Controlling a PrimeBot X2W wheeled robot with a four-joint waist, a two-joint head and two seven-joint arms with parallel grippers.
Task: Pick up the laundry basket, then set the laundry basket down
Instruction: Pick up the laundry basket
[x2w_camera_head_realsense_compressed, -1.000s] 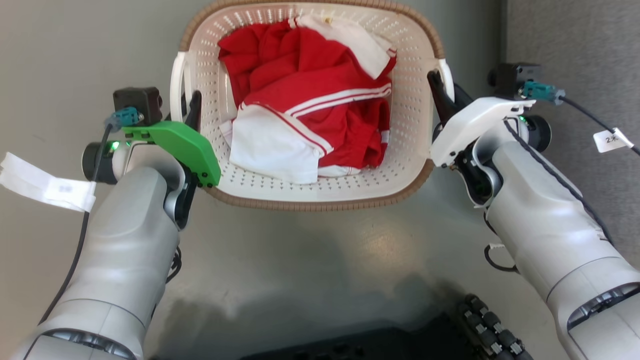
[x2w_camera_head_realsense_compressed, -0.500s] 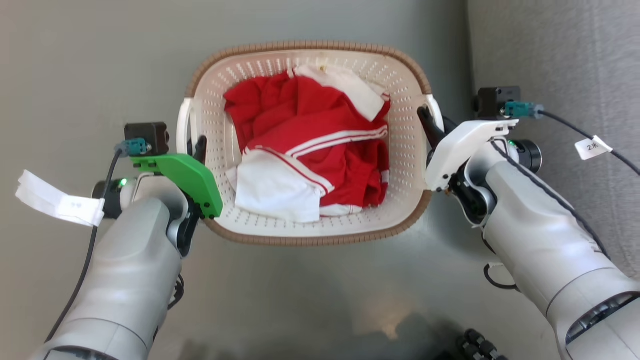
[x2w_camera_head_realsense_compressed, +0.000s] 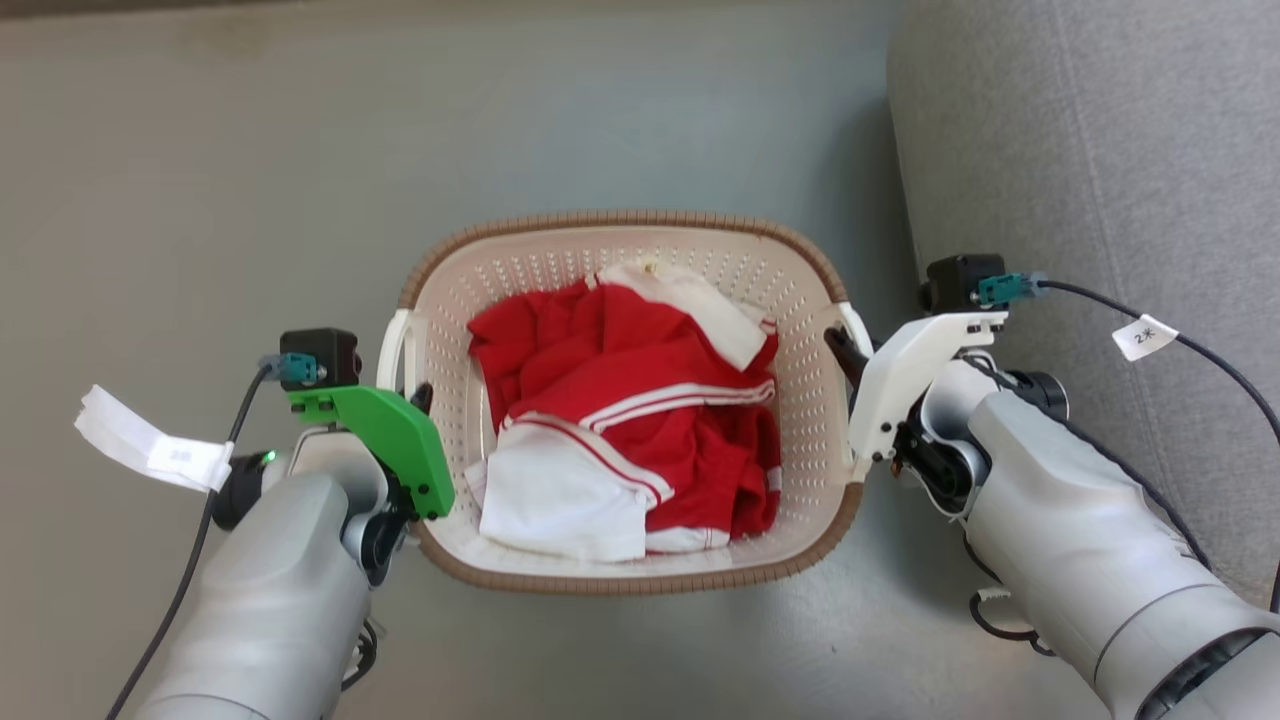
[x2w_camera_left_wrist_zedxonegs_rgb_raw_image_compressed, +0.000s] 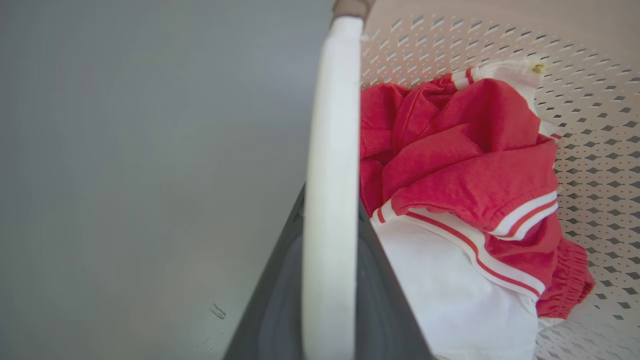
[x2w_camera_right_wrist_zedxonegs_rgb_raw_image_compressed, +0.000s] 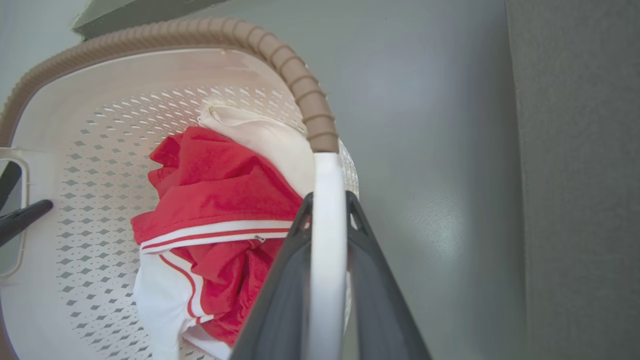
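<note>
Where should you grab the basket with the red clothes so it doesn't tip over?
Take the laundry basket by its two white side handles, coming in from both sides at once. It is wide, so a one-sided grip would likely tip it. The left gripper is shut on the left handle and the right gripper on the right handle.

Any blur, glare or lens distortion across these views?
Head view: sharp, evenly lit, no harsh glare on the laundry basket. Left wrist view: its white handle, close to the lens, looks soft. Right wrist view: wide-angle curves the brown rim; faint sheen on the floor.
</note>
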